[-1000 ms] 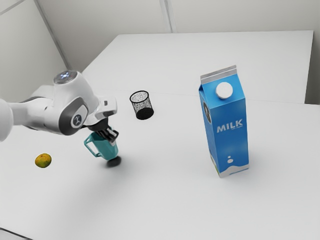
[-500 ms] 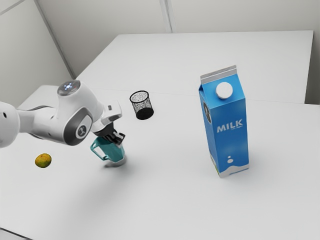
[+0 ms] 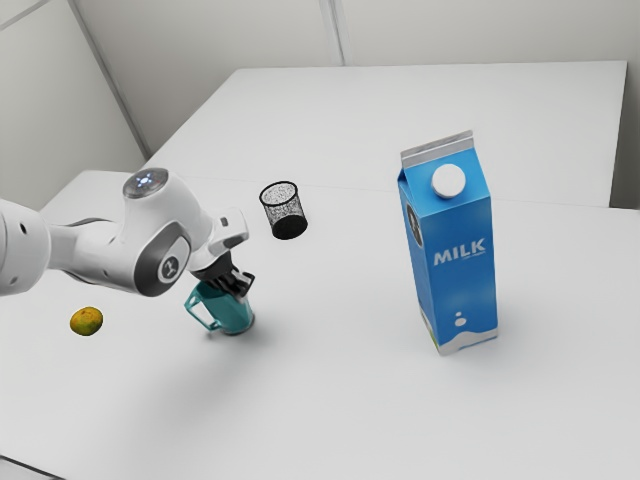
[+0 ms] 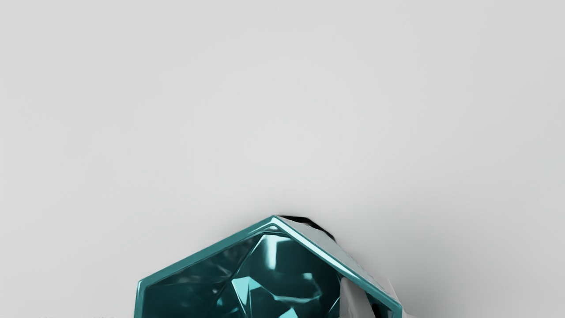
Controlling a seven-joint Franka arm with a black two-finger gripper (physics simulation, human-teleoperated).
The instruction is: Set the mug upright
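Extends a white arm from the exterior view's left, bending downward at the rounded, grey-capped wrist. Directs the black two-finger gripper obliquely down, toward the exterior view's right. Holds the fingers in a narrow pinch.

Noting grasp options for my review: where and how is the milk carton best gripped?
The milk carton looks best pinched by its top ridge, coming from above and closing across it: the carton stands upright and the ridge is thin. The white cap below might crowd one finger.
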